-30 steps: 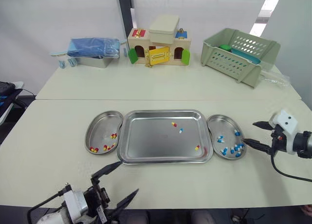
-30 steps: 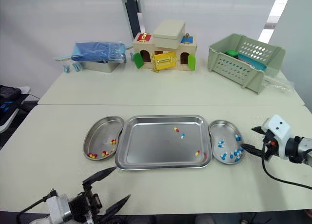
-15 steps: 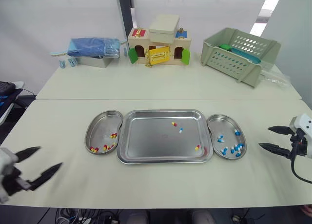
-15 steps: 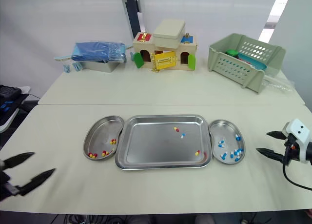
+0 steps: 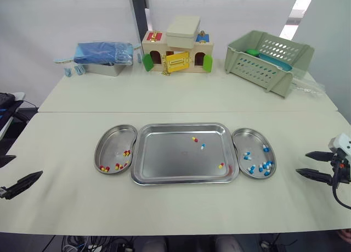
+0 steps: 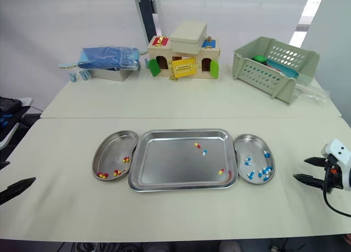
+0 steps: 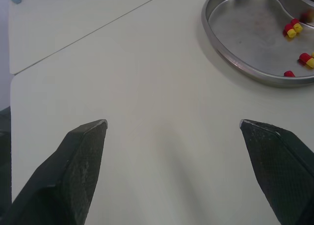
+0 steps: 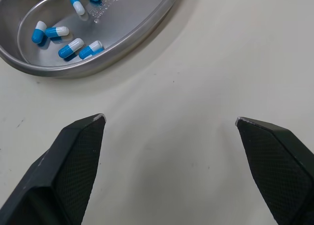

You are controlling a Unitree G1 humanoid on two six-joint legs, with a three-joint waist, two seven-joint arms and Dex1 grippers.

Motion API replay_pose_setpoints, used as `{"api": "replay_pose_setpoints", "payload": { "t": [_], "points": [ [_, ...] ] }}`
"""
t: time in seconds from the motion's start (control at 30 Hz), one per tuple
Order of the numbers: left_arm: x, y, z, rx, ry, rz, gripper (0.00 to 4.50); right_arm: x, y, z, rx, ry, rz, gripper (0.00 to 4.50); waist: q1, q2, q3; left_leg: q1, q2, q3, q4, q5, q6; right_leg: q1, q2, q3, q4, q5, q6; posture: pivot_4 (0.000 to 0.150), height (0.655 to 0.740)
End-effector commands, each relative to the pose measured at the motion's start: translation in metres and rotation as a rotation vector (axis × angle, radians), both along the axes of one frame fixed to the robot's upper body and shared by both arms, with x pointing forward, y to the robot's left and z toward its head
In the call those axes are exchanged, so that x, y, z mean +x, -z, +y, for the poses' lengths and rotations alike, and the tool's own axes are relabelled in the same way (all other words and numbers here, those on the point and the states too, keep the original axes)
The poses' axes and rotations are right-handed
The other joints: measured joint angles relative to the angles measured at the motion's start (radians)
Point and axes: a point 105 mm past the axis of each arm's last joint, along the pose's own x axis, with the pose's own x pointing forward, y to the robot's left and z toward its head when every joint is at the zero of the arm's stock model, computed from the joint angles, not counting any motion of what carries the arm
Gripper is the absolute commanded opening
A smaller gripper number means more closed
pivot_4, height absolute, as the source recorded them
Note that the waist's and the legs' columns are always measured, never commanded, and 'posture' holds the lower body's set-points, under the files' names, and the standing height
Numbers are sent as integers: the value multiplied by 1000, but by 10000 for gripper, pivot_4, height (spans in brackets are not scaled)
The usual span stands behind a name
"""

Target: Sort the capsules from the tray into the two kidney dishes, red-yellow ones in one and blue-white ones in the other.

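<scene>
Currently: both grippers empty, three capsules in the tray

- Table: tray at centre front, one kidney dish touching or just beside each short side.
- Left kidney dish: holds a cluster of red-yellow capsules. Count is too small to read reliably.
- Right kidney dish: holds blue-white capsules only.
- Left gripper: fingers spread wide, nothing between them, over bare table near its left edge, well apart from the left dish.
- Right gripper: fingers spread, empty, over bare table near the right dish's outer side.
- In the tray: a red-yellow capsule, a blue-white capsule just beside it, and what looks like a second red-yellow one near the right front corner.
</scene>
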Motion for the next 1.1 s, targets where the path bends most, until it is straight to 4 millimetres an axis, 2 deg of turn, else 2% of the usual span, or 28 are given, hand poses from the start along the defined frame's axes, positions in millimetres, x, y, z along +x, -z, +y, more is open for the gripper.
{"api": "replay_pose_setpoints", "payload": {
  "t": [0.03,0.27,0.4,0.5,0.53,0.6,0.7,0.83,1.1],
  "points": [
    [0,1,0,3,10,-6,45000,1,-18,-3,-32,-5,-61,44853,0,0,0,0,0,0,0,0,0,0,0,0,0,0,0,1500,7400],
    [5,2,-5,13,47,-12,45000,-5,-20,4,-34,-75,-104,44853,-1,0,0,0,0,0,0,0,0,0,0,0,0,0,0,1500,7400],
    [17,1,-31,26,150,6,45000,-25,-17,26,21,-188,-122,44853,6,-1,0,-1,0,0,0,0,0,0,0,-1,0,0,0,1500,7400],
    [39,-6,-64,35,278,1,45000,-56,-3,65,134,-294,-127,44853,15,-1,0,0,0,0,1,0,0,1,0,-1,0,0,0,1500,7400],
    [46,-8,-74,36,323,-9,45000,-63,-4,77,184,-307,-180,44853,19,-2,0,-1,0,-1,0,0,0,2,0,-2,0,0,0,1500,7400],
    [55,-11,-91,31,389,-27,45000,-66,-12,91,269,-258,-347,44853,20,-2,0,-1,2,-3,0,0,0,2,1,-4,0,0,0,1500,7400],
    [72,-12,-123,14,514,-31,45000,-84,1,116,338,-282,-334,44853,10,-1,0,-1,0,0,1,0,-1,2,0,0,1,0,1,1500,7400],
    [91,-11,-160,-11,648,-46,45000,-95,12,134,378,-292,-338,44853,1,-2,0,1,1,-1,1,0,-1,2,1,1,2,0,1,1500,7400],
    [121,-2,-230,-21,906,-60,45000,-104,30,152,429,-244,-404,44853,7,-2,0,1,0,-1,2,0,-1,1,1,1,3,0,0,1500,7400]
  ]
}}
